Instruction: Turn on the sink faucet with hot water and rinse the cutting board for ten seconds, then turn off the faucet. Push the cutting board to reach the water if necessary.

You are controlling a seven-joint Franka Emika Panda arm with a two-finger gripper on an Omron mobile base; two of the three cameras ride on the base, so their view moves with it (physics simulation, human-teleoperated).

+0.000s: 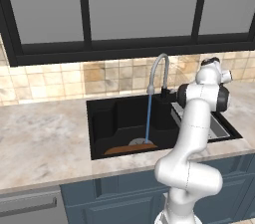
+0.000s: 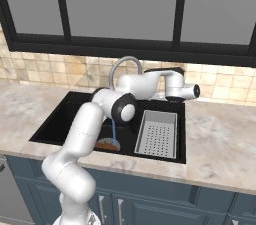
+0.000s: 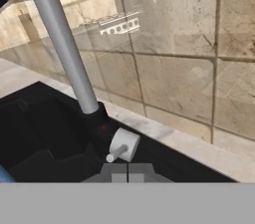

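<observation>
Gripper: the gripper (image 3: 127, 172) has its two finger tips pressed together with no gap, and nothing is held between them. In the hand view it sits just below the lever.
Lever: the small grey lever handle (image 3: 122, 147) juts from the dark base of the faucet, close above the finger tips; whether they touch it cannot be told.
Faucet: one sink faucet (image 1: 158, 72), a tall grey gooseneck at the back rim of the basin, its spout curving forward over the sink.
Water: one thin pale-blue stream of water (image 1: 148, 118) falls straight down from the spout mouth and lands on the drain, just behind the board.
Cutting board: one orange-brown cutting board (image 1: 128, 148) lies flat on the basin floor near the front wall, just in front of the stream, beside the grey round drain.
Sink: one black rectangular sink (image 1: 102, 123), recessed in the counter.
Strainer tray: one grey perforated strainer tray (image 2: 158, 133) sits in the right part of the basin, well apart from the board.
Counter: a pale marbled countertop (image 1: 45, 138) surrounds the sink, with blue-grey cabinet fronts (image 2: 150, 201) below.
Wall: beige and tan tiles (image 1: 99, 76) run behind the faucet.
Window: a wide dark-framed window (image 1: 129, 9) with grey panes sits above the tiles.
</observation>
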